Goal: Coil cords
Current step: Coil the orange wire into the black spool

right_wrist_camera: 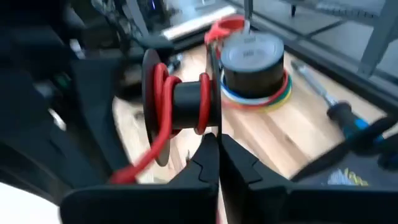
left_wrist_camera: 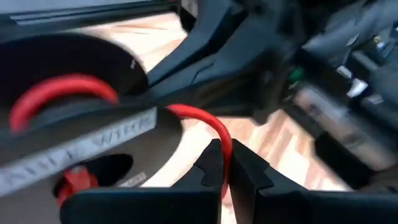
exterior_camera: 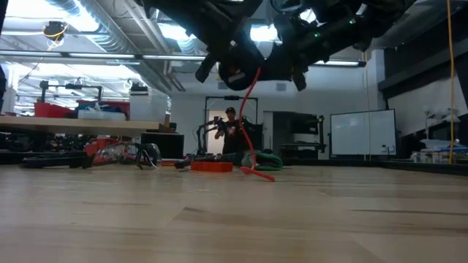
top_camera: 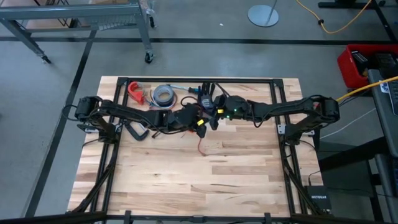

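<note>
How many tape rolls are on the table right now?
1 clearly: a grey tape roll at the far edge, beside a red clamp. The right wrist view shows coloured wires coiled around the base of that same roll; other rolls may be hidden behind the arms.

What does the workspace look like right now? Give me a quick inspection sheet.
Surface: wooden table, bare over its near half.
Job's things: red wire partly wound on a black spool, held up in the air; its loose end trails down to the table.
Clutter: grey tape roll, red tool and blue-handled screwdriver along the far edge.
Grippers: left hand shut on the red wire; right hand shut, apparently on the spool's flange.
Cables: yellow cable on the floor beyond the table.
Surroundings: a person far behind; a metal cart beside the table.
</note>
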You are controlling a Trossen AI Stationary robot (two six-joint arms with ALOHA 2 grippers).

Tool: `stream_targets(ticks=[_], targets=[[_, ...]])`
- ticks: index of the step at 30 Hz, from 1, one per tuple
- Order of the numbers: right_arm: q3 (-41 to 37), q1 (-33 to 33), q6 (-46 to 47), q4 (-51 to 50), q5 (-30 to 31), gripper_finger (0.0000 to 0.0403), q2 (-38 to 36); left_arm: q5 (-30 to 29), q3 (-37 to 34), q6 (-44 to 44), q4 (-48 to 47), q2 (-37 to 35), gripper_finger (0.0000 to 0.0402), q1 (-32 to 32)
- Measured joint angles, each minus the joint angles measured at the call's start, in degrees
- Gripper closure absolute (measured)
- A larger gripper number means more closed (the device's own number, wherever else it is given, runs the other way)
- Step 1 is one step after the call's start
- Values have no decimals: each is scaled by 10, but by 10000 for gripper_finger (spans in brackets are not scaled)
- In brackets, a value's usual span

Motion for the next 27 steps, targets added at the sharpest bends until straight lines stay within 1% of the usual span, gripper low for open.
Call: stream_targets(ticks=[6,11,19,22,27], targets=[[0,-6,1,4,-35,402,-4,-2,0,48,-7,0,401,-6],[0,-33,14,-11,-102,402,-8,-4,0,109,-35,0,395,-12],[0,-68,18,-11,-214,402,-10,-17,0,255,-42,0,393,-24],[0,-72,19,-4,-243,402,-10,-15,0,270,-44,0,392,-24],[0,-71,19,2,-263,402,-11,-8,0,274,-44,0,390,-27]])
